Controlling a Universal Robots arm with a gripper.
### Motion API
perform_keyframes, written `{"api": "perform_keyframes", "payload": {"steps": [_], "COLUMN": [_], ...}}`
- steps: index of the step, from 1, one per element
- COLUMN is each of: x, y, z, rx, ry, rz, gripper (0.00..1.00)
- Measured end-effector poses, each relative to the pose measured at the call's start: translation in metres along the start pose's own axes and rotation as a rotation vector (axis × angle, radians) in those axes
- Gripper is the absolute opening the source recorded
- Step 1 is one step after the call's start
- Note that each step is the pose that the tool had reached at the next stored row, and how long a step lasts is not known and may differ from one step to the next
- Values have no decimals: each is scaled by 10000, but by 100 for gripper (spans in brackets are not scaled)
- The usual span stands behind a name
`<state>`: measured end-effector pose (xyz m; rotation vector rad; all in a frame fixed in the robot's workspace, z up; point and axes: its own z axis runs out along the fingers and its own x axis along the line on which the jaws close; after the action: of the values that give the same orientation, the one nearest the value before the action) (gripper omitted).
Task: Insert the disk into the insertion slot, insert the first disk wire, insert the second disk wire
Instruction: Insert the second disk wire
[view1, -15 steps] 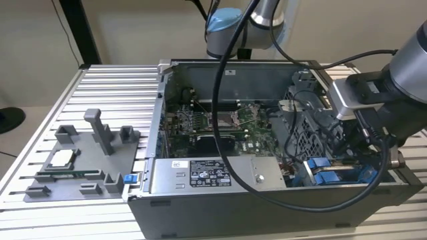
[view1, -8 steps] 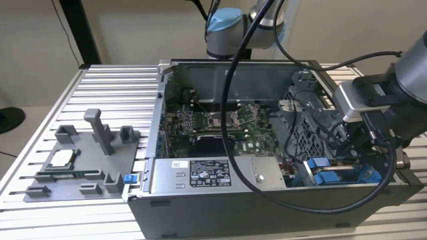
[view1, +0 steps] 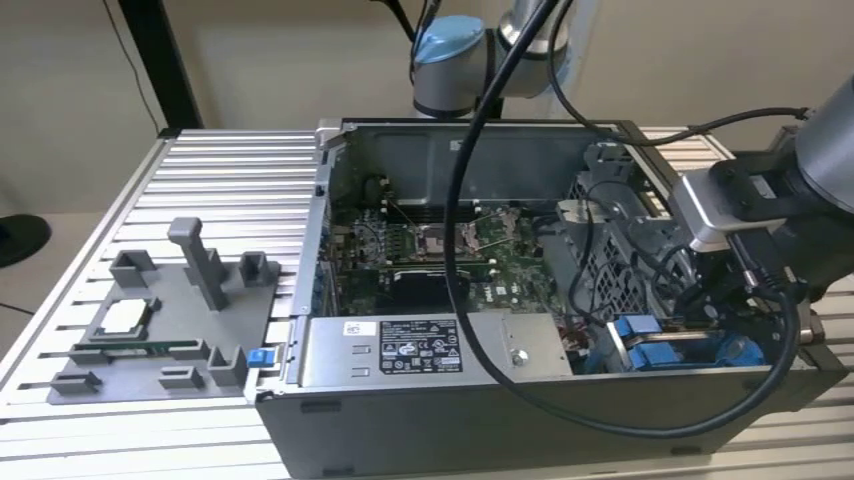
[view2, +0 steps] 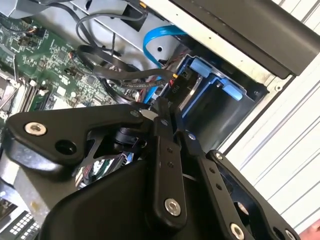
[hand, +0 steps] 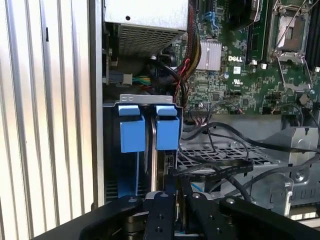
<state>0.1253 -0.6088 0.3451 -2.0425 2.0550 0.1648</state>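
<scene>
— Where's the disk (hand: 161, 150) from the hand (hand: 176, 200)?
— Directly ahead of the fingertips, standing on edge in the slot (hand: 127, 107), near the case's front corner.
— Long axis?
— Running level along the bay, across the fingers; blue tabs facing the power box (hand: 145, 22).
— Hand?
— Clenched near the disk's edge; on what, can't tell.

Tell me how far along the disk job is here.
Looks done: the disk, in its blue carrier, appears seated in the insertion slot. In hand: the tool is at the disk's end, among the black wires. Left: neither disk wire can be confirmed as plugged in.
</scene>
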Motion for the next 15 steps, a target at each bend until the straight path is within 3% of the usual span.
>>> {"api": "perform_keyframes", "payload": {"steps": [5, 11, 15], "x": [17, 26, 28], "y": [-3, -5, -4], "z": [29, 61, 66], "rx": [61, 247, 257], "ry": [3, -2, -2], "rz": [-50, -177, -178], "gripper": [0, 0, 0]}}
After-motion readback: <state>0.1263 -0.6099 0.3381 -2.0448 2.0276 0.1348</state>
